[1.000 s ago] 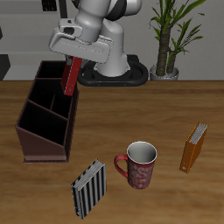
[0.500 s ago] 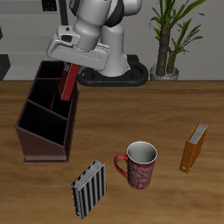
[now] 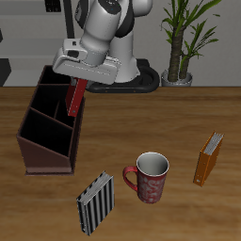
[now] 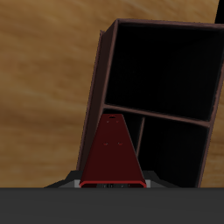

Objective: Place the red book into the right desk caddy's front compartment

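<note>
Since the earlier frames the gripper [image 3: 77, 81] has lowered the red book [image 3: 74, 98] toward the caddy, and the book, which leaned earlier, still leans about as much. It is off the desk, its lower end dipping over the rim of the right desk caddy [image 3: 47, 132] at the small right-hand compartment in the middle of that box, not over the front compartment. The fingers are pressed against the book's upper end, pinching it; in the wrist view the red book [image 4: 114, 153] fills the space between them and runs out toward the right desk caddy [image 4: 162, 96], whose dark open compartments and a divider lie beneath it.

The caddy stands on the wooden desk [image 3: 169, 113] with its slanted low wall toward the near edge. Nearer the front edge, a black-and-white striped book [image 3: 95, 201] stands just beside a red patterned mug [image 3: 148, 177], not touching it. An orange book [image 3: 208, 158] stands upright well apart from them, on the side away from the caddy. A potted plant [image 3: 181, 38] stands at the far edge beside the robot's base [image 3: 122, 75].
</note>
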Robot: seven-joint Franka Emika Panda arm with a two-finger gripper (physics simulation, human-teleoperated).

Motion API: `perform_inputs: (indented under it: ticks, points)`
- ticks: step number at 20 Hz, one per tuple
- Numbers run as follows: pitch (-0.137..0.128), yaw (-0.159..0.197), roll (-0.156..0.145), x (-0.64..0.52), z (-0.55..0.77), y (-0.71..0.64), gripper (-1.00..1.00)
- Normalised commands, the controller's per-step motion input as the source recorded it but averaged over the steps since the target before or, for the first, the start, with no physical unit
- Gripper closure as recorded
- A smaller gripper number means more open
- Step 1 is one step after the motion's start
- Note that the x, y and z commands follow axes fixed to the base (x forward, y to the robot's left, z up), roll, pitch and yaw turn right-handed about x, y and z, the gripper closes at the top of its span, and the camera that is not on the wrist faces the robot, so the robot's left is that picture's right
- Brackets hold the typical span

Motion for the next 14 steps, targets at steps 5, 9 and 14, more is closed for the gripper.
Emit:
perform_inputs:
  ticks: [5, 9, 14]
  points:
    - [0.029, -0.011, 0.008, 0.01, -0.19, 0.06, 1.00]
    - [0.028, -0.024, -0.017, 0.06, -0.22, -0.07, 1.00]
    - [0.017, -0.019, -0.027, 0.01, -0.11, -0.12, 1.00]
